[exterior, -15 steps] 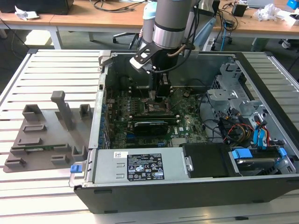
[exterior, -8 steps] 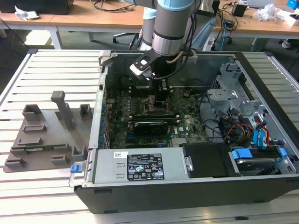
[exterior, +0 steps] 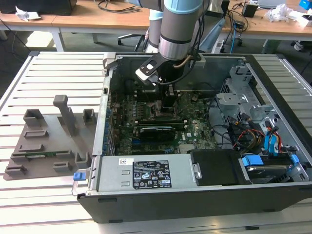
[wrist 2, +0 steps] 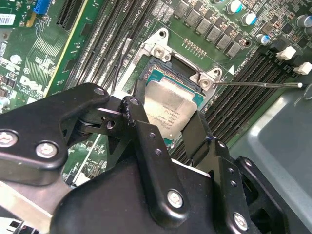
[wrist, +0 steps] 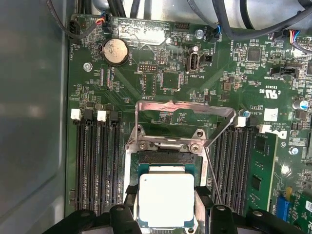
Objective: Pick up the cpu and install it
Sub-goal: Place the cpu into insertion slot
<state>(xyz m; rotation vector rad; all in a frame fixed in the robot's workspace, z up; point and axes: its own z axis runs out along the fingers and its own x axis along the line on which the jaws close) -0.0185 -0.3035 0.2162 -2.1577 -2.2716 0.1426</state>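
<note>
The cpu (wrist: 165,197), a square chip with a silver-grey top and pale rim, lies level right over the open socket (wrist: 165,157) on the green motherboard (wrist: 161,83). My gripper (wrist: 166,209) is shut on it, one black finger against each of two opposite edges. In the second wrist view the cpu (wrist 2: 171,113) shows between the fingers (wrist 2: 142,127) of the gripper (wrist 2: 168,105). Whether the chip rests in the socket or hangs just above it I cannot tell. In the exterior view the gripper (exterior: 168,100) reaches down into the open computer case (exterior: 146,200).
The socket's metal load plate (wrist: 183,108) stands tilted open and its thin lever (wrist 2: 258,84) is swung out. Black memory slots (wrist: 97,161) flank the socket. The power supply (exterior: 144,174), the drive cage (exterior: 243,105) and cables ring the board. A grey fixture tray (exterior: 48,141) lies at the exterior view's left.
</note>
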